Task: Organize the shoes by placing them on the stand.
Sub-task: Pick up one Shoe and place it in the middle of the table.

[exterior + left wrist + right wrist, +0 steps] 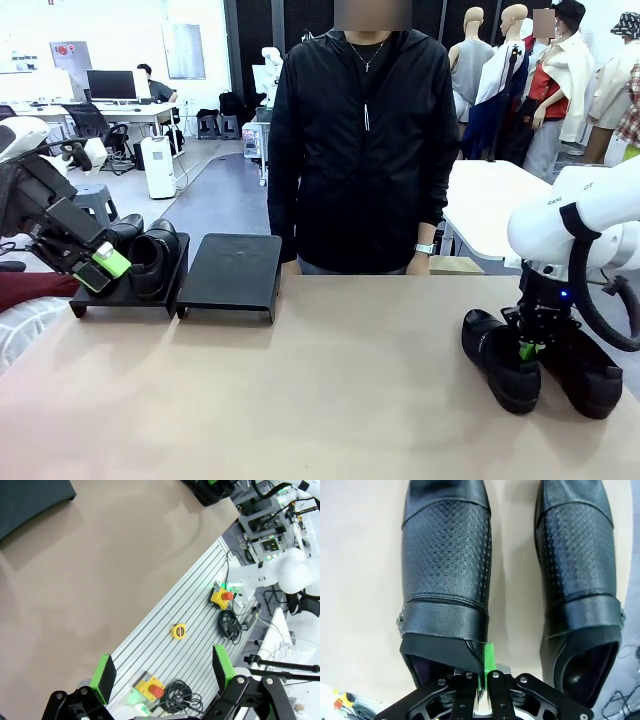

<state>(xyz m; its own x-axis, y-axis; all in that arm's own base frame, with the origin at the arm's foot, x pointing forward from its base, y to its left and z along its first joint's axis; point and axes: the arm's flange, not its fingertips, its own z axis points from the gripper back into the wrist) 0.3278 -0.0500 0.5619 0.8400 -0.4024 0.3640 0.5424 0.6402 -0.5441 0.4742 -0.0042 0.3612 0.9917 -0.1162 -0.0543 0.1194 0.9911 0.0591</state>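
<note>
Two black glossy shoes (150, 255) sit on the left panel of the black stand (232, 275); its right panel is bare. Two more lie side by side on the table at the right, the left shoe (498, 358) and the right shoe (588, 372). My right gripper (527, 350) points down between them. In the right wrist view, my right gripper (485, 667) is shut on the collar wall of the left shoe (447, 570), with the other shoe (577, 565) beside it. My left gripper (100, 265) hovers open in front of the stand's left end, with nothing between its fingers (106, 677).
A person in a black jacket (360, 140) stands at the far edge of the table, hands down. In the left wrist view, a ribbed metal deck (190, 610) beside the table carries yellow emergency-stop boxes (221, 596) and cables. A white table (495, 200) stands behind at the right.
</note>
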